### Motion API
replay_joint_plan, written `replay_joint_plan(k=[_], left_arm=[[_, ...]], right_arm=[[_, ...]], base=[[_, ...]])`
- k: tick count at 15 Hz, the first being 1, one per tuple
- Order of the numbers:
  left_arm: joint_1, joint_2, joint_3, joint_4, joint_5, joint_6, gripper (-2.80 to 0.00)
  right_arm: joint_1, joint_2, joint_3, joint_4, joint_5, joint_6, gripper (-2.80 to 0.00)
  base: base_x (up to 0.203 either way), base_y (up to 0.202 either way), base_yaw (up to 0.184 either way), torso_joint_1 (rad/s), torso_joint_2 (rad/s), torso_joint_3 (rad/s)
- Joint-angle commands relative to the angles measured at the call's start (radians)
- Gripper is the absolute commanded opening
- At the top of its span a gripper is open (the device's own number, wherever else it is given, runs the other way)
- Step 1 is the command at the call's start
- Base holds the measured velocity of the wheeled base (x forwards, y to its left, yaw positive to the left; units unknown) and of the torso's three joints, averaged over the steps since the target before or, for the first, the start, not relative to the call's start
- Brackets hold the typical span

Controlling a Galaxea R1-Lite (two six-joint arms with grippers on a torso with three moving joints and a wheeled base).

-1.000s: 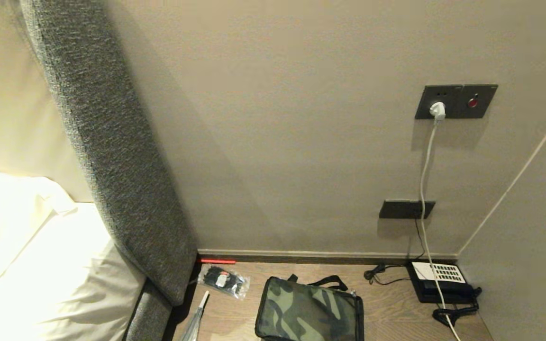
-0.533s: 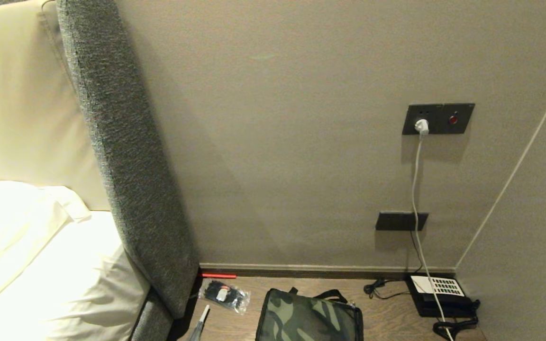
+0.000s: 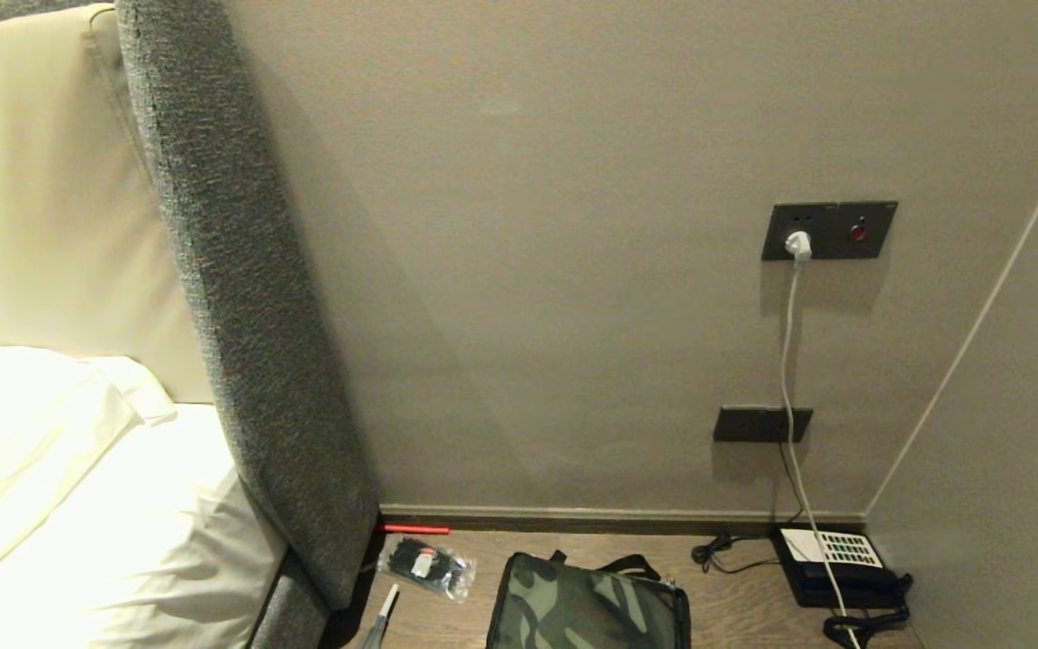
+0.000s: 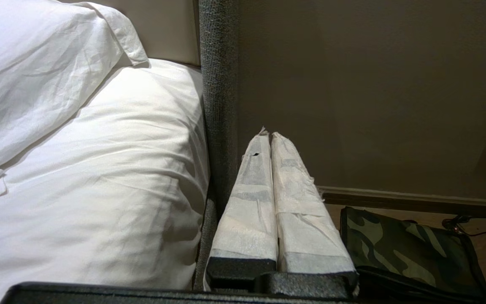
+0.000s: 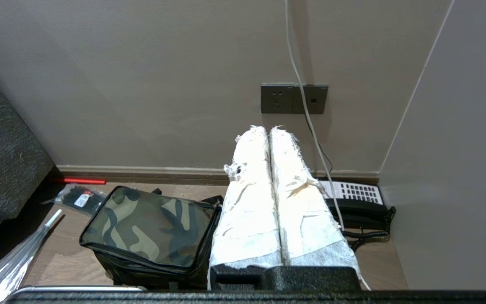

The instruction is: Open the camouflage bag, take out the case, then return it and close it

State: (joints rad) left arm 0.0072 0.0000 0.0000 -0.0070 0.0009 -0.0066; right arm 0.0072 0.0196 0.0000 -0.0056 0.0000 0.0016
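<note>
Still zipped, the camouflage bag (image 5: 150, 228) lies just beside the empty, closed right hand (image 5: 269, 131); closed left hand (image 4: 270, 135) sits bedward.

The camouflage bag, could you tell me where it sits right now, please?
In the head view the camouflage bag sits at the bottom centre on the wooden surface, between a small plastic packet and the black telephone.

No lettering, brand or number can be read anywhere. The telephone (image 5: 355, 198) keypad shows only dark, illegible keys, and the small white-and-red label on the plastic packet (image 5: 82, 198) is too small to make out.
</note>
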Motion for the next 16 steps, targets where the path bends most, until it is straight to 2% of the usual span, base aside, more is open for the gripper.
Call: replay_joint_plan(k=[1, 16], left_arm=[[0.0, 0.0, 0.002, 0.001, 0.0, -0.001, -2.8], [0.0, 0.0, 0.002, 0.001, 0.001, -0.001, -2.8]], right_arm=[[0.0, 0.002, 0.0, -0.001, 0.0, 0.0, -2.8], [0.0, 0.002, 0.0, -0.001, 0.0, 0.0, -2.8]], base=[[0.0, 0.0, 0.0, 0.0, 0.0, 0.0], [0.0, 0.0, 0.0, 0.0, 0.0, 0.0]])
